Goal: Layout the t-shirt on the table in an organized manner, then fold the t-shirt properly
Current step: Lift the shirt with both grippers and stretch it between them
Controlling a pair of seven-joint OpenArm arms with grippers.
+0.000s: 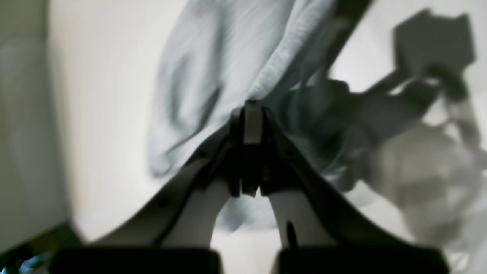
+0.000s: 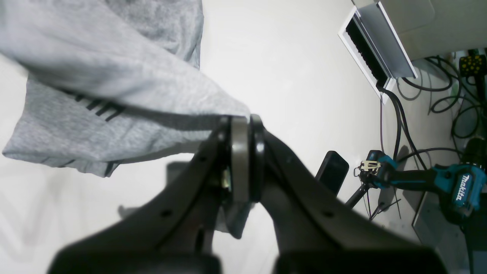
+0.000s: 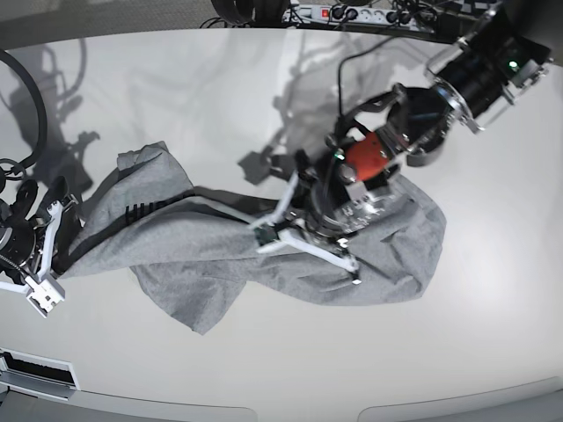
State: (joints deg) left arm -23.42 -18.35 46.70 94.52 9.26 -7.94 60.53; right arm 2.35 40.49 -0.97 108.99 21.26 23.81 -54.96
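A single heather-grey t-shirt [image 3: 220, 255] lay crumpled across the middle of the white table [image 3: 457, 352], stretched between two robot arms, with bare tabletop open on every side: a wide strip toward the near edge, a broad stretch toward the far edge, and clear room out to the right edge. The shirt's left end reached close to the table's left edge, where the right gripper [image 3: 53, 242] stood; the wrist view showed that gripper [image 2: 243, 121] clenched on a corner of the fabric [image 2: 114, 95], the cloth drawn taut away from its tips and a line of black lettering [image 2: 102, 108] partly showing in a fold. The left gripper [image 3: 303, 242] sat over the shirt's right half, nearer the table's centre; its own blurred wrist view showed the jaws pressed together [image 1: 252, 114] with bunched grey cloth [image 1: 228, 76] rising directly from the tips, gripped between them. The shirt's right end spread in a rounded heap beyond that arm, well short of the right edge. Beyond the table, one teal power drill [image 2: 437, 182] and tangled black cables [image 2: 449, 95] lay on the floor, and a power strip [image 3: 352, 13] ran past the far edge. In all: one shirt, two grippers, both closed on it.
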